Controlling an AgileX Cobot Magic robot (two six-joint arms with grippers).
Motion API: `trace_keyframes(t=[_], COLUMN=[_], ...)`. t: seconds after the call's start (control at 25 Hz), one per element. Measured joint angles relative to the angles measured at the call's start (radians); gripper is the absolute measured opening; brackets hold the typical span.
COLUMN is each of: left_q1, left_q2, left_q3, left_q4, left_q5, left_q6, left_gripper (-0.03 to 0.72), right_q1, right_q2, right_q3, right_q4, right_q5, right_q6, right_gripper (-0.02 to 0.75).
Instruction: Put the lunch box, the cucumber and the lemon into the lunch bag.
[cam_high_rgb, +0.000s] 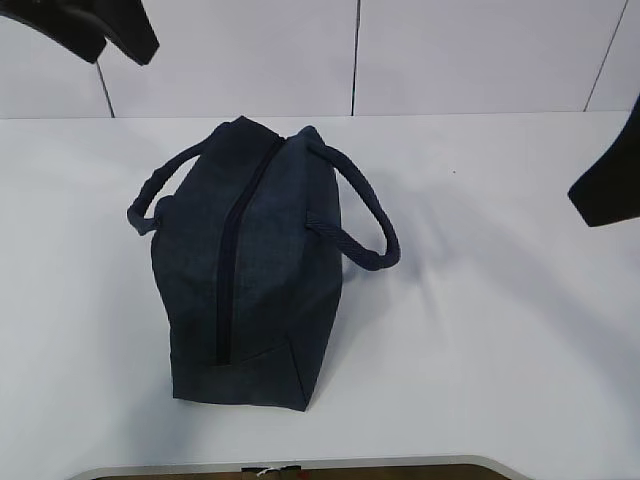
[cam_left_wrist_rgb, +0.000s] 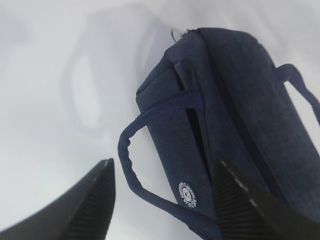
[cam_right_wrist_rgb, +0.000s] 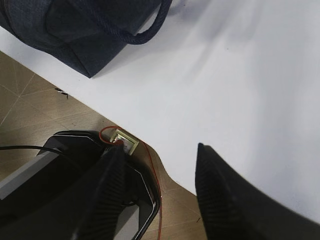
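Observation:
The navy lunch bag (cam_high_rgb: 250, 270) stands in the middle of the white table, its two loop handles spread to either side and its top zipper line (cam_high_rgb: 232, 260) showing as a thin dark strip. The left wrist view shows the bag (cam_left_wrist_rgb: 235, 100) with its white round logo (cam_left_wrist_rgb: 187, 194) and metal ring pull (cam_left_wrist_rgb: 175, 34). My left gripper (cam_left_wrist_rgb: 164, 162) is open and empty, raised over the bag's left handle (cam_left_wrist_rgb: 131, 165). My right gripper (cam_right_wrist_rgb: 159, 147) is open and empty above the table's front edge. The lunch box, cucumber and lemon are out of view.
In the exterior view the left gripper (cam_high_rgb: 120, 30) hangs at the top left and the right gripper (cam_high_rgb: 610, 185) at the right edge. The right wrist view shows the table's front edge (cam_right_wrist_rgb: 150, 145), brown floor and a black base (cam_right_wrist_rgb: 65, 170) with a red wire.

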Motion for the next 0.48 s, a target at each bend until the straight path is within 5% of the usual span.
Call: trace_keyframes(t=[0.48], left_q1=[0.0], left_q2=[-0.278], left_q3=[0.073], left_q4=[0.033], left_q5=[0.006], left_q6=[0.0], left_gripper=[0.435], right_q1=[0.0], right_q2=[-0.116], right_q3=[0.0], right_q4=[0.025], right_q5=[0.002], right_q6=[0.0], right_gripper=[0.374])
